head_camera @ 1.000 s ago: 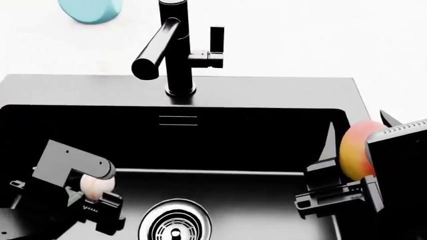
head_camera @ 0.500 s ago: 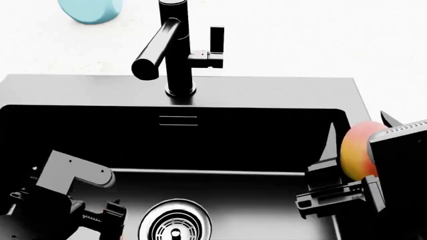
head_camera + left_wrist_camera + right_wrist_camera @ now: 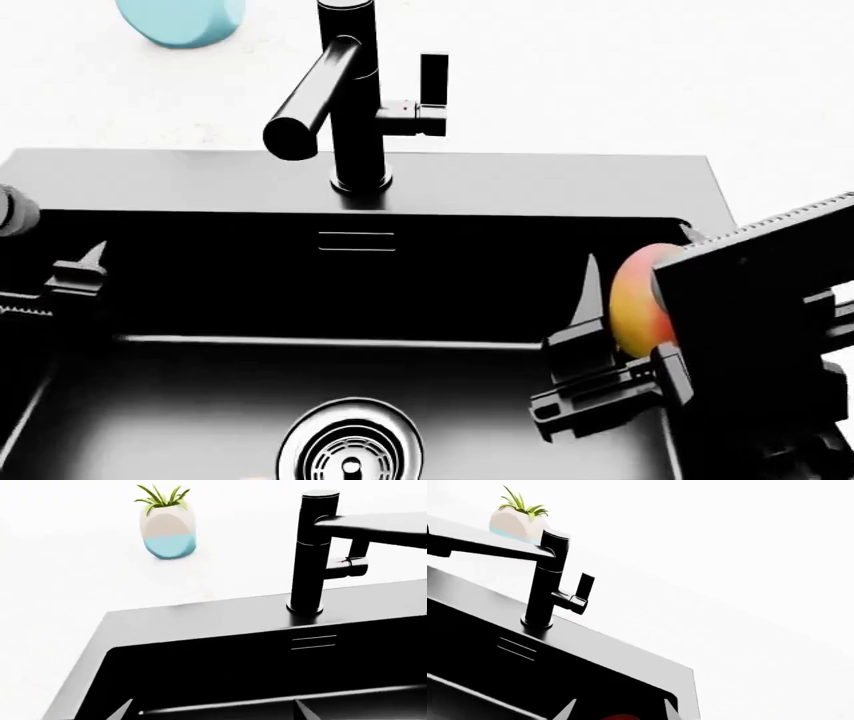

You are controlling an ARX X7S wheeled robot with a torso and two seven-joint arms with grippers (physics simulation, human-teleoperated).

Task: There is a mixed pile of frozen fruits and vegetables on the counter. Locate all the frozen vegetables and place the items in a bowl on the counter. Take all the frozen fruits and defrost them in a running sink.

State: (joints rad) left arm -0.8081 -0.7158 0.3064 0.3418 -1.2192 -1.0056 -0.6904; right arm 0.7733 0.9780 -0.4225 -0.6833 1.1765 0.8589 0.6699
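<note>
The black sink [image 3: 534, 180] fills the head view, with its chrome drain [image 3: 350, 445] at the bottom. My right gripper [image 3: 637, 262] is shut on the mango [image 3: 638, 305], yellow with a red-orange blush, and holds it above the basin's right side. In the right wrist view the mango [image 3: 620, 716] shows as a red sliver between the fingertips of the right gripper [image 3: 617, 711]. My left gripper [image 3: 74, 272] is at the basin's far left edge. In the left wrist view the left gripper [image 3: 213, 711] is open and empty over the sink [image 3: 200, 615]. The bowl, zucchini and sweet potato are out of view; the cream ball's top just shows at the bottom edge of the head view, left of the drain.
A black faucet [image 3: 354, 100] stands at the back rim, its spout pointing forward-left; no water shows. It also shows in the wrist views [image 3: 310, 555] [image 3: 544, 580]. A light-blue planter [image 3: 180, 20] [image 3: 168, 530] sits on the white counter [image 3: 667, 80] behind the sink.
My left gripper let go of the cream ball left of the drain, then drew back to the sink's far left. My right gripper moved left with the mango, further over the basin.
</note>
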